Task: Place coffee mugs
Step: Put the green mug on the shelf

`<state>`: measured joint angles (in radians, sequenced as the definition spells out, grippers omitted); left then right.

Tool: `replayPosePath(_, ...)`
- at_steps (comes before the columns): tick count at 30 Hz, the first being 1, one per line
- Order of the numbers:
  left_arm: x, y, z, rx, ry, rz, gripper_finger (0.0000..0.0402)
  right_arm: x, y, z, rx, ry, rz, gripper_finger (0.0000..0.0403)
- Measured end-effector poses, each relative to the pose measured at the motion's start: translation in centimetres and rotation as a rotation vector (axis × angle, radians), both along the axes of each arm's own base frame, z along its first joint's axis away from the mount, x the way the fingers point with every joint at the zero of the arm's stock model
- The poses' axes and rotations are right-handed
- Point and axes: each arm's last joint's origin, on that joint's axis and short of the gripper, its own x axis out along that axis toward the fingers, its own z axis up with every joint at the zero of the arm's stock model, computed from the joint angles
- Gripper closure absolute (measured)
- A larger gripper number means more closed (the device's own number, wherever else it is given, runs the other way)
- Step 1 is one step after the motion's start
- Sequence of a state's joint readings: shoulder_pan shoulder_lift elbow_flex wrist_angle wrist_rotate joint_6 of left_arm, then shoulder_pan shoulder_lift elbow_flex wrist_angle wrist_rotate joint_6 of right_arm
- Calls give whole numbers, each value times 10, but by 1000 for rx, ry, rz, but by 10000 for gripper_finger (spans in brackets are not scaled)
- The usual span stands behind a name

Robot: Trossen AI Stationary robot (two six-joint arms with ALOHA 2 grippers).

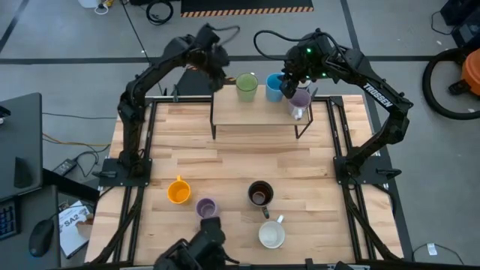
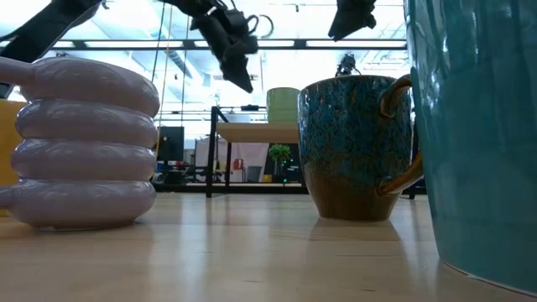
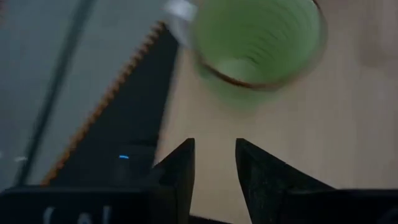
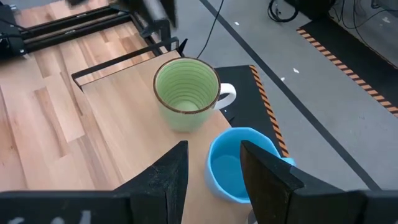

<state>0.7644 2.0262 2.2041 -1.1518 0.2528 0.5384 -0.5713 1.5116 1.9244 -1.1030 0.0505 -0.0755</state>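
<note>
Left gripper (image 1: 218, 66): above the raised shelf's (image 1: 259, 118) far left end, fingers (image 3: 177, 180) parted, gripping nothing; green mug just beside it, toward the right.

Green mug (image 1: 246, 87): upright on the shelf, mouth up, white handle toward the far edge.

Blue mug (image 1: 274, 87): upright on the shelf, just right of the green, close beside it; directly ahead of the right gripper's fingers (image 4: 264, 177) in the right wrist view.

Right gripper (image 1: 295, 88): over the shelf's far right end, fingers apart; blue mug just under it; held or not, cannot tell.

Table (image 1: 225, 172), near half, all upright: orange mug (image 1: 178, 190), handle far; second lilac mug (image 1: 206, 208); brown mug (image 1: 260, 194), handle near; white mug (image 1: 271, 234), handle far.
</note>
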Motion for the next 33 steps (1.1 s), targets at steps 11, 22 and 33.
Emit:
replayPosePath(11, 33, -16, -59, -17, 40, -98, 298, 0, 0, 1, 4, -10, -7, 252)
replayPosePath(22, 55, -29, -76, 48, -9, -102, 299, 0, 0, 0, 11, -13, -13, 252)
replayPosePath(33, 68, -37, -84, 92, -58, -104, 299, 0, 0, 0, 11, -12, -13, 252)
